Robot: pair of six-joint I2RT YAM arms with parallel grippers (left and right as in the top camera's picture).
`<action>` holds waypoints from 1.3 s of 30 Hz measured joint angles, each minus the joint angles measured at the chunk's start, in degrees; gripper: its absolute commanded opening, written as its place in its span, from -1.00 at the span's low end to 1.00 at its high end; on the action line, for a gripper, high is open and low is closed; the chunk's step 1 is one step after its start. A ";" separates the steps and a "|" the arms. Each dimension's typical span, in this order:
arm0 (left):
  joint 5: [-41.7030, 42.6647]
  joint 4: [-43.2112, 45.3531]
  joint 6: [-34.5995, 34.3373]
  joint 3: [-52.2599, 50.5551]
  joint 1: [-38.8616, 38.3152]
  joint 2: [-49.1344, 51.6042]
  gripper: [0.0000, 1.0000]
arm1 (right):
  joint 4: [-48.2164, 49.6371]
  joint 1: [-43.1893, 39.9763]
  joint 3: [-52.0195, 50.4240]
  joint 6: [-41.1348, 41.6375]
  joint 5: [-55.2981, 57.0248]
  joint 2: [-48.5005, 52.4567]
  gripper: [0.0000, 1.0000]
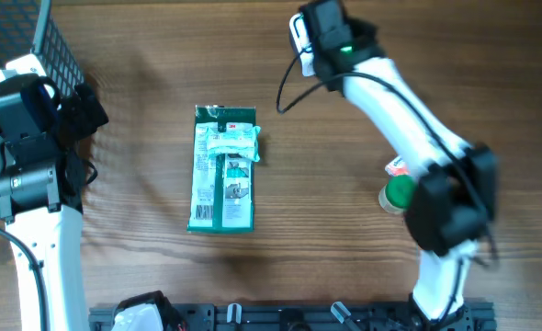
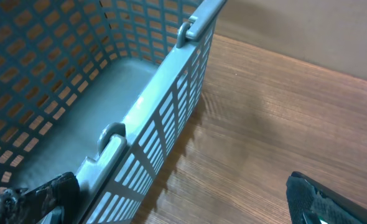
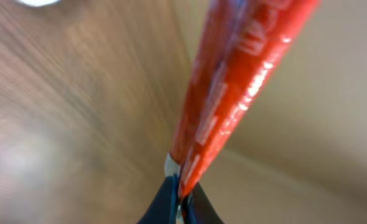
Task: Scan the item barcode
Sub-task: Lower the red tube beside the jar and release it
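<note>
A red packet (image 3: 233, 81) stands edge-on in the right wrist view, and my right gripper (image 3: 182, 199) is shut on its lower end. From overhead only a red and white bit of the packet (image 1: 397, 188) shows, beside the dark wrist of the right arm (image 1: 446, 204) at mid right. No barcode on it is visible. My left gripper (image 2: 180, 211) is open and holds nothing, with one finger (image 2: 43, 196) over the basket and the other finger (image 2: 320, 199) over the wood. From overhead the left gripper (image 1: 80, 115) sits at the far left.
A grey mesh basket (image 2: 152, 118) fills the back-left corner (image 1: 55, 46). A flat green carded package (image 1: 222, 168) lies mid-table with printed labels facing up. A black rail (image 1: 280, 317) runs along the front edge, with a white object (image 1: 138, 313) on it.
</note>
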 measured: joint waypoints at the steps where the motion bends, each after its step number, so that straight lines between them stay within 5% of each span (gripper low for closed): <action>1: 0.00 0.00 0.00 0.00 0.00 0.00 1.00 | -5.62 -0.02 0.46 4.76 -2.47 -3.80 -0.91; 8: -0.02 0.00 0.00 0.00 0.00 0.02 1.00 | -36.63 -5.31 0.61 31.61 -27.65 -13.84 -0.92; 12: 0.00 0.00 0.00 0.00 0.00 0.02 1.00 | -39.36 -9.64 -4.70 38.45 -32.89 -13.66 -0.91; 18: -0.02 0.00 0.00 0.02 0.00 0.02 1.00 | -38.53 -13.35 -15.76 43.91 -33.44 -13.64 -0.91; 25: -0.02 0.02 0.00 0.02 0.00 0.02 1.00 | -34.88 -14.05 -23.10 46.21 -32.13 -13.57 0.08; 31: 0.00 0.00 0.00 0.02 0.00 0.02 1.00 | -31.71 -14.08 -23.80 46.69 -34.38 -13.57 0.01; 39: 0.00 0.00 -0.02 0.02 0.00 0.02 1.00 | -12.13 -13.14 -23.96 54.34 -62.66 -13.60 -0.04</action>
